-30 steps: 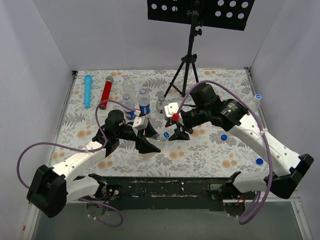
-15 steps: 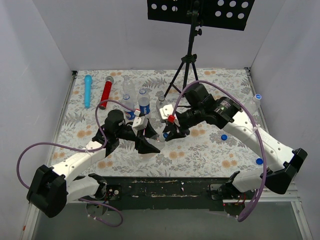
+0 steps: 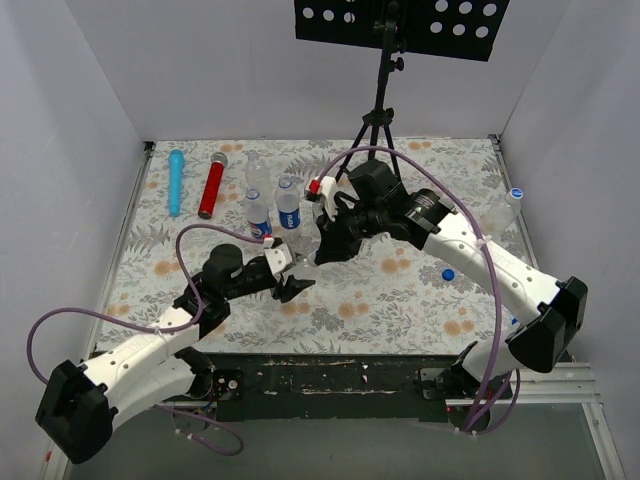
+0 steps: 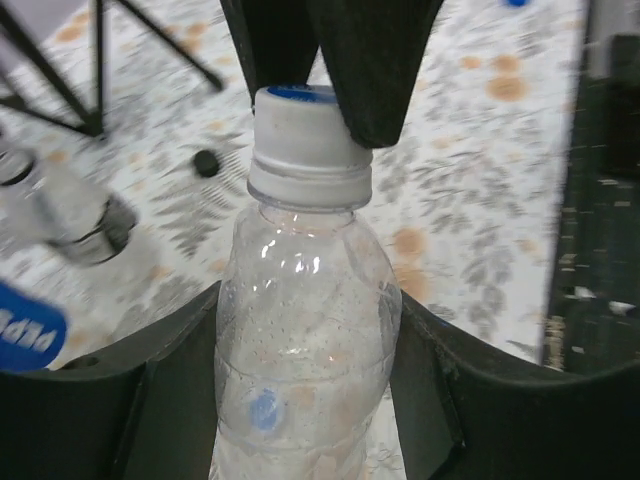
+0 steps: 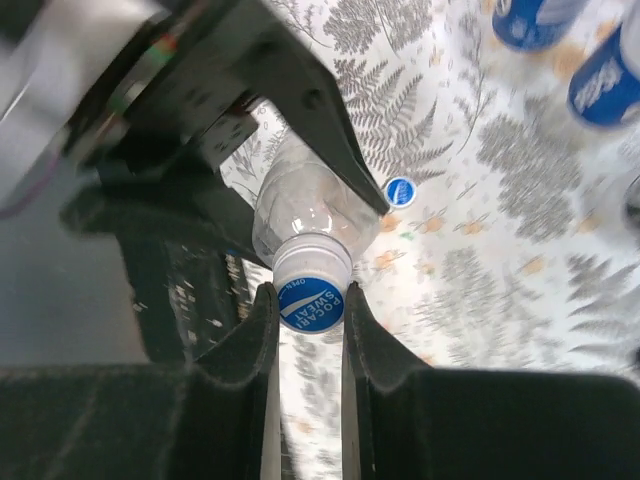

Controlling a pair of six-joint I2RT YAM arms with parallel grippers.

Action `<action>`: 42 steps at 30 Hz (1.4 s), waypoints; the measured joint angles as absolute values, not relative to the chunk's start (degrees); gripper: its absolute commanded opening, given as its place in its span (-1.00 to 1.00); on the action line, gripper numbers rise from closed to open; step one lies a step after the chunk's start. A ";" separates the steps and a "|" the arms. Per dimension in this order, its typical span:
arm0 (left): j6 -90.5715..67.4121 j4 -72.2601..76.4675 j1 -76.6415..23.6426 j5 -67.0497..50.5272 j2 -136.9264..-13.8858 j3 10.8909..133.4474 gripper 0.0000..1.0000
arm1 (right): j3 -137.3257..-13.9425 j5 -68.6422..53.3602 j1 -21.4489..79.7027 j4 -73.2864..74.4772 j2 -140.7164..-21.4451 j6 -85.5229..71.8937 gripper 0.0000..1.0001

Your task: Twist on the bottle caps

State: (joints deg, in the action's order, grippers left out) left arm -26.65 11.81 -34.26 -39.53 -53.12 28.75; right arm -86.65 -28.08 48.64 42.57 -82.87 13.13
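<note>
Twisting the cap (image 4: pixel 303 135) home: right tool (image 5: pixel 306 305) pinches it on the neck of the bottle (image 4: pixel 300 300), left tool (image 4: pixel 300 395) clenches its body. Keep the axis straight, bottle steady, turn without slipping.

Light in the overhead view is bright, even and diffuse, falling from above and bouncing off the pale walls (image 3: pixel 90 120). Shadows on the table (image 3: pixel 420 300) are faint and soft, and focus is sharp throughout.

In the left wrist view, the bottle (image 4: pixel 300 240) inside the left gripper (image 4: pixel 307 320) is crisp, with small white glints. Everything beyond the gripper is smeared, and its fingers (image 4: pixel 100 400) are near-black, without detail.

In the right wrist view, the cap (image 5: pixel 310 305) in the right gripper (image 5: pixel 308 295) shows readable print. Ahead and to either side the view blurs.
</note>
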 measured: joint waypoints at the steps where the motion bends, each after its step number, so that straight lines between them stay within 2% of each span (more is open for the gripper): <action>1: -24.58 11.73 -36.07 -33.74 -51.72 27.53 -0.99 | -86.19 -27.05 48.53 41.56 -83.46 9.74 -0.97; 6: -13.65 13.10 -48.56 -5.54 -47.97 21.15 -1.00 | -78.50 -23.35 48.40 33.95 -83.94 -9.69 -0.97; 10: -5.37 17.43 -55.37 9.93 -48.47 18.17 -1.00 | -75.18 -21.98 48.49 29.71 -83.92 -18.44 -0.97; 11: -4.19 18.24 -56.14 12.43 -48.86 18.17 -0.99 | -75.16 -21.61 48.49 28.93 -83.81 -19.59 -0.91; 12: -3.57 18.87 -56.47 13.78 -49.04 18.20 -0.99 | -75.16 -21.23 48.49 28.34 -83.59 -20.14 -0.76; 15: -4.12 19.18 -56.55 14.22 -48.88 19.31 -0.98 | -75.24 -20.47 48.42 27.51 -82.02 -20.56 -0.18; 19: -8.03 16.36 -52.75 5.45 -48.84 23.46 -0.96 | -77.14 -20.34 48.29 29.19 -79.00 -16.25 0.31; 22: -12.25 13.74 -46.50 -6.74 -50.00 27.90 -0.91 | -79.00 -20.71 48.40 29.93 -76.36 -10.11 0.47; 27: -18.46 10.39 -38.57 -27.22 -55.02 33.08 -0.86 | -79.31 -23.09 48.40 30.85 -70.76 3.14 0.45; 33: -23.22 6.72 -36.42 -46.68 -60.51 34.76 -0.85 | -79.22 -30.48 48.40 35.55 -68.12 20.88 0.36; 42: -26.17 6.00 -35.83 -58.30 -61.21 35.66 -0.86 | -78.87 -37.60 48.40 42.92 -69.56 35.55 0.17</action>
